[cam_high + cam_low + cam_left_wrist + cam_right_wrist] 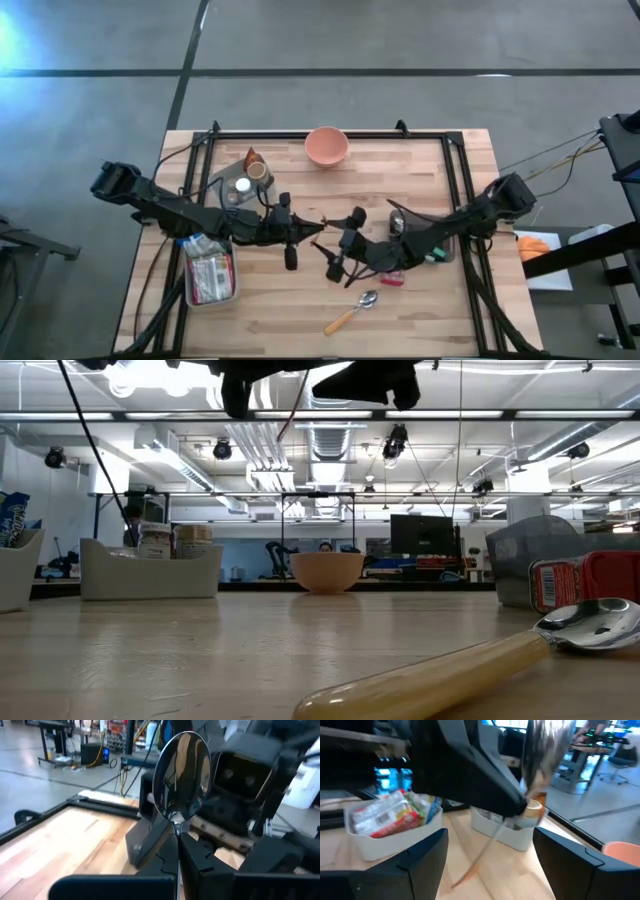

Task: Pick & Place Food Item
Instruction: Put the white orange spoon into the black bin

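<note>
— What's on the table [300,300], biggest things first?

— Two dark arms meet over its middle. A grey tray [210,275] of food packets sits at the left edge, a second tray [243,180] with jars behind it, and a peach bowl [326,146] at the far edge.

— And the claws?

— The left gripper [177,840] is clamped on a metal spoon [181,775], its bowl standing upright above the fingers. The right gripper [490,847] faces it, fingers spread wide with nothing between them; the left one and its spoon hang just ahead of it.

— Where's the food item?

— A red packet [391,279] lies on the wood under the right arm. Another spoon [352,311] with a pale handle rests near the front edge, just beside that packet.
</note>
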Action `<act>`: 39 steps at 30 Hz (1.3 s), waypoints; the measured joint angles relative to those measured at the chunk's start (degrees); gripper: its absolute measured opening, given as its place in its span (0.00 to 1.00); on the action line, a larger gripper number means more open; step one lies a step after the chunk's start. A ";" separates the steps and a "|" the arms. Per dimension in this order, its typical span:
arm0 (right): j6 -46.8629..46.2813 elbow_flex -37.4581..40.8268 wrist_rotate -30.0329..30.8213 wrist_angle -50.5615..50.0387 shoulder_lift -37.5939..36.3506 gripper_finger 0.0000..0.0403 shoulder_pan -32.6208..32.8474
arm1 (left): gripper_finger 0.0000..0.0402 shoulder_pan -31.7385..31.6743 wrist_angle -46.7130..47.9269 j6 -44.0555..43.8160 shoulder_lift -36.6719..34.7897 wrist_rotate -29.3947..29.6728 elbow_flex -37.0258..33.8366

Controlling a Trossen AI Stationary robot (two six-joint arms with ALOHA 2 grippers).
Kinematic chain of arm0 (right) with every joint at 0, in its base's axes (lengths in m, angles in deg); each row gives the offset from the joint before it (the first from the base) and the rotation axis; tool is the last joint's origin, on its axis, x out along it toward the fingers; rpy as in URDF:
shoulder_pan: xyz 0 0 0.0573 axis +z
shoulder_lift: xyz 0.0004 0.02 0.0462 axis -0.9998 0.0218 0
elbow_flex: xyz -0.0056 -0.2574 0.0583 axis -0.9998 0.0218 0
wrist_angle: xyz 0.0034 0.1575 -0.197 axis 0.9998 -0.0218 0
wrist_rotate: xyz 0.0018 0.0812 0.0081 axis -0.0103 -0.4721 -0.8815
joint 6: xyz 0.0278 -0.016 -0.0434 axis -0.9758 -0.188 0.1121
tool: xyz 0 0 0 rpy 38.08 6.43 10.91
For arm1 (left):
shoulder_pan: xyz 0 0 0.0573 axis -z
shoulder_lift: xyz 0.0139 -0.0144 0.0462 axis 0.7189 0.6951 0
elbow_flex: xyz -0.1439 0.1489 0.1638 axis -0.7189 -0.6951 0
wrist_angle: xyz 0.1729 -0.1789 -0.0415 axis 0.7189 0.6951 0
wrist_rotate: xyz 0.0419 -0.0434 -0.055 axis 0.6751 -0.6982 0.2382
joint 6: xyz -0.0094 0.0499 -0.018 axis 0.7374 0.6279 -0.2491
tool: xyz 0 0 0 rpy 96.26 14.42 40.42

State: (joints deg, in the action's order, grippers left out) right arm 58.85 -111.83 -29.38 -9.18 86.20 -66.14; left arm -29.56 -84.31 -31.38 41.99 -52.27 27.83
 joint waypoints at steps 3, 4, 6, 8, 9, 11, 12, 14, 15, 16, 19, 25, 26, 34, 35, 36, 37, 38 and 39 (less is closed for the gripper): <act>0.76 -1.51 1.67 -1.83 0.02 0.72 -0.14 | 0.00 0.07 -0.45 0.28 0.14 -0.39 0.36; 1.09 -1.80 1.91 -1.95 0.02 0.72 -0.20 | 0.00 0.07 -0.49 0.31 0.14 -0.81 0.56; 1.68 -2.64 1.92 -1.92 0.31 0.72 -0.34 | 0.00 0.07 -1.10 0.65 0.15 -1.43 0.65; 2.66 -3.06 1.91 -3.01 0.33 0.72 -0.33 | 0.00 0.07 -1.87 1.12 0.14 -1.52 0.65; 2.62 -3.30 1.89 -3.61 0.33 0.72 -0.33 | 0.00 0.09 -1.90 1.40 0.14 -1.52 0.65; 2.21 -3.54 1.90 -5.21 0.32 0.70 -0.31 | 0.00 0.11 -2.14 1.74 0.14 -1.52 0.65; 1.96 -3.66 1.91 -5.83 0.31 0.68 -0.28 | 0.00 0.11 -2.31 1.76 0.14 -1.52 0.65; 1.52 -3.86 1.96 -6.96 0.31 0.61 -0.31 | 0.00 0.10 -2.74 2.13 0.14 -1.53 0.65; 1.51 -3.94 2.00 -7.06 0.31 0.57 -0.31 | 0.00 0.09 -2.89 2.15 0.14 -1.54 0.65; 1.51 -4.01 2.00 -7.17 0.30 0.53 -0.33 | 0.00 0.09 -2.96 2.15 0.14 -1.52 0.65; 1.51 -3.77 2.08 -7.86 0.27 0.40 -0.31 | 0.00 0.08 -2.92 2.16 0.14 -1.52 0.65; 2.60 -3.66 -1.28 -8.47 0.13 0.13 -0.27 | 0.00 -0.02 -3.10 2.59 0.14 -1.62 0.65; 2.61 -3.73 -2.00 -9.23 0.09 0.08 -0.30 | 0.00 0.00 -2.95 2.59 0.14 -1.94 0.65; 0.43 -6.45 -2.77 -17.56 -0.11 0.03 -0.35 | 0.00 0.07 -2.73 3.24 0.16 -2.09 0.63; 0.27 -6.89 -2.77 -18.50 -0.11 0.02 -0.35 | 0.00 0.07 -2.73 3.23 0.16 -2.02 0.63; 0.24 -7.19 -2.81 -19.24 -0.11 0.02 -0.35 | 0.00 0.07 -2.73 3.23 0.16 -1.93 0.63; 0.22 -7.60 -2.81 -20.47 -0.11 0.02 -0.35 | 0.00 0.07 -2.73 3.23 0.16 -1.94 0.63; 0.14 -8.11 -2.81 -21.80 -0.11 0.02 -0.35 | 0.00 0.07 -2.73 3.22 0.16 -1.94 0.63; -0.02 -8.74 -2.84 -23.34 -0.11 0.02 -0.35 | 0.00 0.06 -2.68 3.18 0.16 -2.11 0.63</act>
State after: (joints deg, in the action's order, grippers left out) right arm 58.83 -120.57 -32.22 -32.52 86.10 -66.49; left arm -29.50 -87.00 -28.21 42.15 -54.38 28.46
